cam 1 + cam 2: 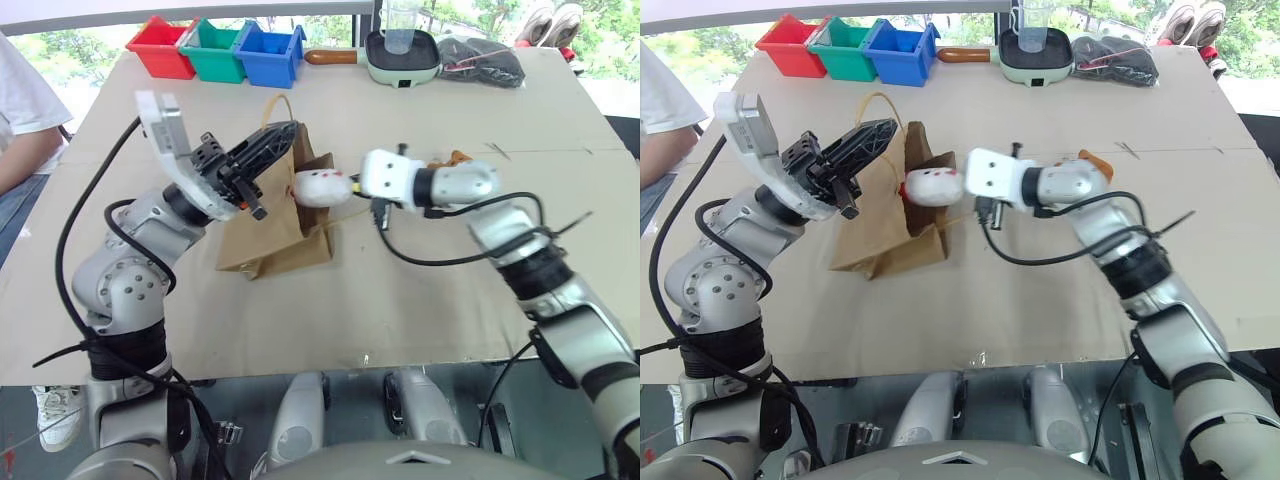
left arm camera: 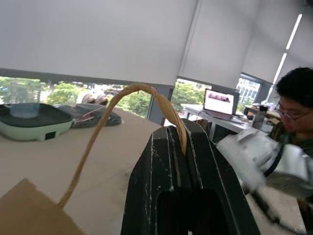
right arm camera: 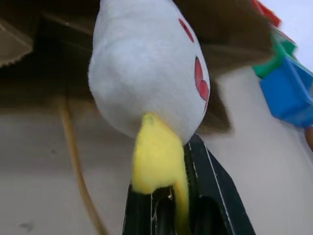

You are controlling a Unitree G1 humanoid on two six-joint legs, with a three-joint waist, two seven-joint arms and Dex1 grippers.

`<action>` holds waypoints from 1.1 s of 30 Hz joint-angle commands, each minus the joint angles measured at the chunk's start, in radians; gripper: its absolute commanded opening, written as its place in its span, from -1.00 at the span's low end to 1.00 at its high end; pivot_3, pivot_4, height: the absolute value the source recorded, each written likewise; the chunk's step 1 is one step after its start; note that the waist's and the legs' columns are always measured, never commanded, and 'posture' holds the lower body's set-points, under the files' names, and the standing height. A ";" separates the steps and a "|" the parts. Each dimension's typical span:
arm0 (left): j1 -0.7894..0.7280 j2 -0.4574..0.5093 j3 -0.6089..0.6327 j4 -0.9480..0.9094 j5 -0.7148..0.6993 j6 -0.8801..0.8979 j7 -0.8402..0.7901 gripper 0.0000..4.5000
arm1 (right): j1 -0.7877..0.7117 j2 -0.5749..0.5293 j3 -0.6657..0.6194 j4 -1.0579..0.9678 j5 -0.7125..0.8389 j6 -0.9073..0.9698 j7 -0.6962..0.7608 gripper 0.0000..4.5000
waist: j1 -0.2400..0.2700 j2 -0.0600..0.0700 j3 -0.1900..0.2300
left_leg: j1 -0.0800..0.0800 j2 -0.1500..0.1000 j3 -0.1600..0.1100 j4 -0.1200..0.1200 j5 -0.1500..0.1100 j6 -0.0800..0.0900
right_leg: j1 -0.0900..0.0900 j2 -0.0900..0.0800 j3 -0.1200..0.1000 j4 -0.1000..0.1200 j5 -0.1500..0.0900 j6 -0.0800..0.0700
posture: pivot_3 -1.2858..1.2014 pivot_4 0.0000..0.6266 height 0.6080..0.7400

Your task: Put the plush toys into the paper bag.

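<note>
The brown paper bag (image 1: 280,238) lies tilted on the table with its mouth raised toward the right. My left gripper (image 1: 284,134) is shut on one of its twisted handles (image 2: 100,128) and holds that side up. The white rocket plush (image 1: 318,187) with red marks hangs at the bag's mouth. My right gripper (image 1: 352,188) is shut on the rocket's yellow end (image 3: 155,161). The dark inside of the bag sits just behind the rocket in the right wrist view. A bit of brown plush (image 1: 455,158) peeks out on the table behind my right forearm.
Red (image 1: 162,46), green (image 1: 215,50) and blue bins (image 1: 270,54) stand at the table's back left. A pale green pan (image 1: 402,56) with a clear cup and a dark pouch (image 1: 482,60) sit at the back. A person's sleeve (image 1: 22,110) shows at the left edge.
</note>
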 commanded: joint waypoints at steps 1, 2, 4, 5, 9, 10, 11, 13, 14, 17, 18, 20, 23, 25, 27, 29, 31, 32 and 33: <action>0.008 0.001 0.014 -0.047 -0.016 -0.009 0.006 -1.00 | -0.097 0.071 0.044 0.164 -0.083 -0.169 -0.014 -0.99 | -0.002 0.000 0.000 | 0.000 0.000 0.000 0.000 0.000 0.000 | 0.000 0.000 0.000 0.000 0.000 0.000 | 0.03 -0.52 1.00; 0.014 -0.002 0.011 -0.051 -0.014 -0.011 0.007 -1.00 | -0.116 0.090 0.056 0.206 -0.105 -0.203 -0.021 -0.99 | -0.002 0.000 0.000 | 0.000 0.000 0.000 0.000 0.000 0.000 | 0.000 0.000 0.000 0.000 0.000 0.000 | 0.03 -0.52 1.00; 0.027 -0.006 0.004 -0.058 -0.005 -0.017 0.007 -1.00 | -0.147 0.136 0.064 0.300 -0.132 -0.249 -0.040 -0.99 | -0.002 0.000 0.000 | 0.000 0.000 0.000 0.000 0.000 0.000 | 0.000 0.000 0.000 0.000 0.000 0.000 | 0.03 -0.52 1.00; 0.033 -0.007 0.001 -0.063 0.000 -0.020 0.007 -1.00 | -0.155 0.146 0.069 0.334 -0.141 -0.286 -0.033 -0.99 | -0.001 0.000 0.000 | 0.000 0.000 0.000 0.000 0.000 0.000 | 0.000 -0.001 0.000 0.000 0.000 0.000 | 0.03 -0.52 1.00; 0.058 0.000 0.004 -0.069 0.044 -0.052 0.011 -1.00 | -0.135 0.143 0.033 0.342 -0.112 -0.352 0.019 -0.33 | 0.004 0.000 0.000 | 0.000 0.000 0.000 0.000 0.000 0.000 | 0.000 -0.002 -0.001 0.000 0.000 0.000 | 0.03 -0.52 1.00; 0.067 0.005 0.015 -0.068 0.051 -0.058 0.014 -1.00 | -0.111 0.120 0.001 0.290 -0.084 -0.335 0.031 -0.33 | 0.004 0.000 0.000 | 0.000 0.000 0.000 0.000 0.000 0.000 | 0.000 -0.002 -0.001 0.000 0.000 0.000 | 0.03 -0.52 1.00; 0.077 0.008 0.026 -0.069 0.054 -0.063 0.017 -1.00 | -0.083 0.090 -0.028 0.227 -0.048 -0.294 0.062 -0.04 | 0.006 0.000 0.000 | -0.001 0.000 0.000 0.000 0.000 0.000 | 0.000 -0.002 -0.001 0.000 0.000 0.000 | 0.03 -0.52 1.00; 0.098 0.013 0.039 -0.076 0.058 -0.071 0.019 -1.00 | -0.022 0.015 -0.087 0.089 0.008 -0.210 0.114 0.04 | 0.011 0.000 0.000 | -0.001 0.000 -0.001 0.000 0.000 0.000 | 0.000 -0.002 -0.002 0.000 0.000 0.000 | 0.03 -0.52 1.00; 0.107 0.014 0.041 -0.082 0.059 -0.075 0.020 -1.00 | 0.006 -0.016 -0.114 0.028 0.032 -0.164 0.130 0.04 | 0.014 0.000 0.000 | -0.001 0.000 -0.001 0.000 0.000 0.000 | 0.000 -0.003 -0.002 0.000 0.000 0.000 | 0.03 -0.52 1.00; 0.129 0.006 0.041 -0.106 0.056 -0.080 0.034 -1.00 | 0.085 -0.093 -0.230 -0.158 0.119 0.039 0.120 0.04 | 0.020 0.000 0.000 | -0.001 0.000 0.000 0.000 0.000 0.000 | 0.000 -0.003 -0.001 0.000 0.000 0.000 | 0.03 -0.52 1.00; 0.133 0.004 0.041 -0.111 0.056 -0.083 0.037 -1.00 | 0.107 -0.113 -0.266 -0.209 0.144 0.105 0.112 0.04 | 0.021 0.000 0.000 | -0.001 -0.001 0.000 0.000 0.000 0.000 | 0.000 -0.003 -0.001 0.000 0.000 0.000 | 0.03 -0.52 1.00; 0.139 -0.003 0.042 -0.120 0.056 -0.089 0.048 -1.00 | 0.152 -0.165 -0.357 -0.300 0.181 0.251 0.076 0.04 | 0.020 0.000 0.000 | 0.000 0.000 0.000 0.000 0.000 0.000 | 0.000 -0.002 -0.001 0.000 0.000 0.000 | 0.03 -0.52 1.00; 0.142 -0.012 0.044 -0.124 0.060 -0.099 0.060 -1.00 | 0.182 -0.218 -0.443 -0.325 0.153 0.475 -0.032 0.04 | 0.023 0.000 0.000 | 0.000 0.000 0.000 0.000 0.000 0.000 | 0.000 -0.002 -0.001 0.000 0.000 0.000 | 0.03 -0.52 1.00; 0.141 -0.016 0.038 -0.124 0.062 -0.106 0.066 -1.00 | 0.187 -0.244 -0.445 -0.271 0.099 0.592 -0.108 0.04 | 0.023 0.000 0.000 | 0.000 0.000 0.001 0.000 0.000 0.000 | 0.000 -0.002 0.000 0.000 0.000 0.000 | 0.03 -0.52 1.00; 0.135 -0.022 0.028 -0.119 0.071 -0.115 0.069 -1.00 | 0.185 -0.265 -0.388 -0.202 0.028 0.648 -0.152 0.04 | 0.022 0.000 0.000 | 0.001 -0.001 0.002 0.000 0.000 0.000 | 0.000 -0.002 0.001 0.000 0.000 0.000 | 0.03 -0.52 1.00; 0.130 -0.025 0.018 -0.114 0.084 -0.124 0.067 -1.00 | 0.131 -0.226 -0.367 -0.125 0.001 0.720 -0.212 0.04 | 0.020 0.000 0.000 | 0.000 -0.001 0.002 0.000 0.000 0.000 | 0.000 -0.001 0.001 0.000 0.000 0.000 | 0.03 -0.52 1.00; 0.123 -0.024 0.006 -0.109 0.101 -0.135 0.059 -1.00 | 0.090 -0.195 -0.336 -0.041 -0.027 0.719 -0.246 0.04 | 0.010 0.001 0.001 | 0.001 0.000 0.004 0.000 0.000 0.000 | -0.001 -0.001 0.003 0.000 0.000 0.000 | 0.03 -0.52 1.00; 0.123 -0.026 0.001 -0.108 0.108 -0.142 0.054 -1.00 | 0.077 -0.178 -0.323 0.000 -0.037 0.707 -0.261 0.04 | 0.005 0.001 0.001 | 0.000 0.000 0.004 -0.001 0.000 0.000 | -0.002 0.000 0.004 0.001 0.000 0.000 | 0.03 -0.52 1.00; 0.124 -0.029 -0.005 -0.110 0.116 -0.151 0.052 -1.00 | 0.070 -0.164 -0.312 0.035 -0.040 0.697 -0.266 0.04 | 0.001 0.001 0.000 | 0.000 0.000 0.004 -0.001 0.000 0.000 | -0.002 0.000 0.003 0.001 0.000 0.000 | 0.03 -0.52 1.00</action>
